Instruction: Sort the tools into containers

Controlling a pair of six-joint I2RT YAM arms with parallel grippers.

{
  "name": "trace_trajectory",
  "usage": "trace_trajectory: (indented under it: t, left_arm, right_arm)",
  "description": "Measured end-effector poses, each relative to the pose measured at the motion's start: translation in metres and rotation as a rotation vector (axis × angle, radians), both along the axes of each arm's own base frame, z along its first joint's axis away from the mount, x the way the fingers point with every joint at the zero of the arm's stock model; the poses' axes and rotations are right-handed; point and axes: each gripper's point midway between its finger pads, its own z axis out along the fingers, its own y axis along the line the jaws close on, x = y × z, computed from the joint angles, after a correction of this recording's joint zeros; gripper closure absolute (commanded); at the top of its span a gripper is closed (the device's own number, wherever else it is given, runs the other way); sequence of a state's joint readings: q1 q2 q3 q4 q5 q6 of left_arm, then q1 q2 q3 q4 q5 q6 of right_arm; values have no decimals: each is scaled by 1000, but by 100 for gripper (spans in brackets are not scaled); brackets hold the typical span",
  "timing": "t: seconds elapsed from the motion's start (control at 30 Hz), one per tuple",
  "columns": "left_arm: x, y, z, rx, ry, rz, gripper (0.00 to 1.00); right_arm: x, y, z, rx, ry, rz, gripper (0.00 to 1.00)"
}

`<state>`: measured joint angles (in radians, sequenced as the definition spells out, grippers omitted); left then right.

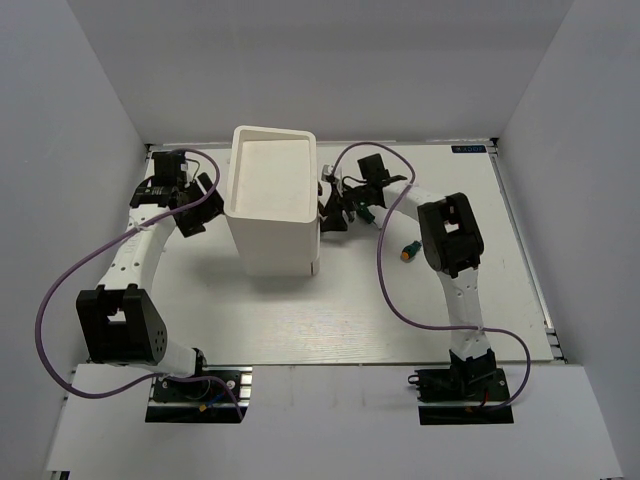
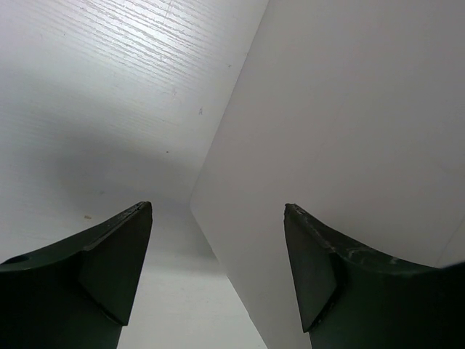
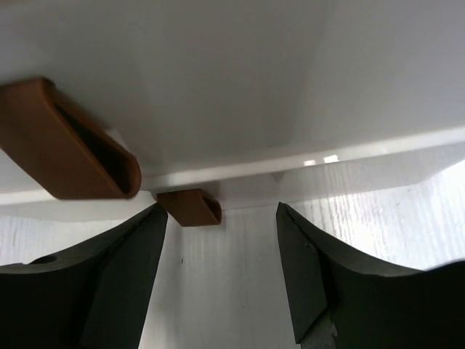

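The tall white bin stands mid-table. My left gripper is open at its left wall, and in the left wrist view the bin's corner sits between the spread fingers of the left gripper, untouched. My right gripper is open at the bin's right side. In the right wrist view two brown folded tabs are fixed to the white bin wall, just beyond the left finger of the right gripper; nothing is between the jaws. An orange-green stubby screwdriver lies to the right.
A green bit shows under the right forearm; I cannot tell what it is. White walls close in the table on the left, right and back. Purple cables loop off both arms.
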<state>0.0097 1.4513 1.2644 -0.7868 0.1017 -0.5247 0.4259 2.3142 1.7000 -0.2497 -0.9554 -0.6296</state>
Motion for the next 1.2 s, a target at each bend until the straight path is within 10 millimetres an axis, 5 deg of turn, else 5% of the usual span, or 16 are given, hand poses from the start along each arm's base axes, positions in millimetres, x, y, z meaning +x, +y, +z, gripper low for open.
trace_trajectory:
  t: [0.13, 0.23, 0.27, 0.37, 0.67, 0.97, 1.1, 1.2]
  left_arm:
    - [0, 0, 0, -4, 1, 4, 17]
    - [0, 0, 0, -6, 0, 5, 17]
    - [0, -1, 0, -8, 0, 6, 17]
    - [-1, -1, -2, -12, 7, 11, 17]
    - [-2, 0, -4, -12, 14, 13, 15]
    - [-3, -1, 0, -13, 1, 11, 15]
    - [-3, -1, 0, -15, 1, 10, 15]
    - [-3, -1, 0, -15, -1, 10, 15]
  right_arm:
    - [2, 8, 10, 49, -6, 8, 43]
    - [-2, 10, 12, 78, 9, 20, 66]
    - [-5, 10, 11, 84, 22, 25, 83]
    - [-10, 11, 10, 100, 45, 36, 100]
    - [-10, -3, 11, 45, -18, -31, 100]
    - [1, -56, 11, -53, -55, -142, 100]
    - [-1, -63, 11, -67, -46, -143, 50]
    - [-2, -66, 14, -68, -43, -145, 43]
